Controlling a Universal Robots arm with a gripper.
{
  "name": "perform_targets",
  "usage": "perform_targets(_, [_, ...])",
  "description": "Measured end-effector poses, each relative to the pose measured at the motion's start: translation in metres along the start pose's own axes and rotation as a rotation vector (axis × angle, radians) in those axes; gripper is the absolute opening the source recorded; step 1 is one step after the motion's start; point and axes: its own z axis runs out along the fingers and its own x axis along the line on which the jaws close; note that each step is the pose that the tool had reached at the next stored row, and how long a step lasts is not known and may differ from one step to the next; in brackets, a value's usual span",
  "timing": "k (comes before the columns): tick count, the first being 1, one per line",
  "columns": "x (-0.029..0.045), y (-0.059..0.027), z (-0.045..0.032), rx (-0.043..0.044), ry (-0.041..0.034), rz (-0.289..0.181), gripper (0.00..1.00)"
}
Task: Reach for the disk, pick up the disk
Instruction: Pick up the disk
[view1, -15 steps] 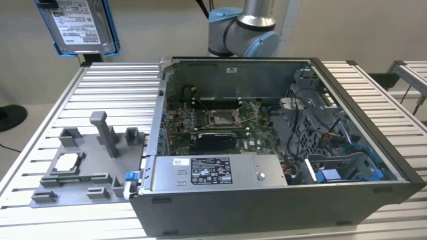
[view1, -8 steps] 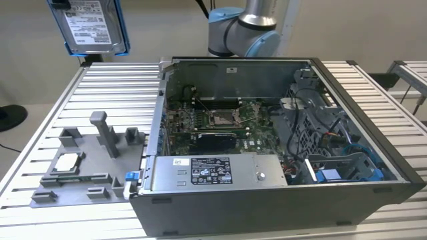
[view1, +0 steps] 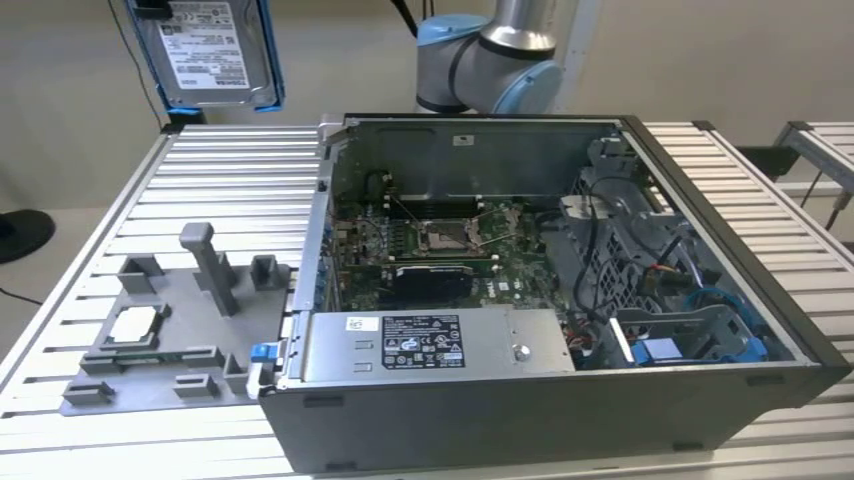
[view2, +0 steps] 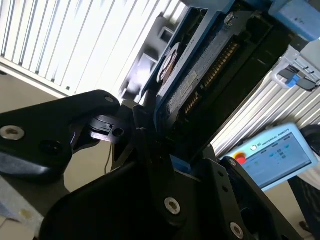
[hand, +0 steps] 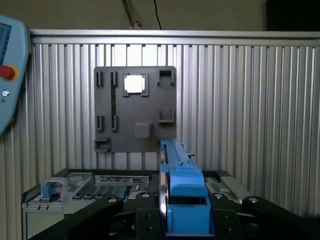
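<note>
In the exterior view, the disk (view1: 214, 50), a silver-grey metal hard drive in a bright blue plastic frame, hangs up-left of the open grey computer case (view1: 534, 300), white printed label facing outward. The black gripper (hand: 185, 220) clenches its frame edge-on, so I judge it picked up.

Disk (view1: 211, 50) aloft over table (view1: 227, 180); fixture plate (view1: 180, 335) w/ chip (view1: 134, 325) at exterior view's left of PC case (view1: 507, 415).
</note>
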Motion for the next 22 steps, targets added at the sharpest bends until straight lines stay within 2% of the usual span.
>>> perform_targets(22, [-0.0009,-0.0676,-0.0002,0.0000,0.0000,0.000,0.00])
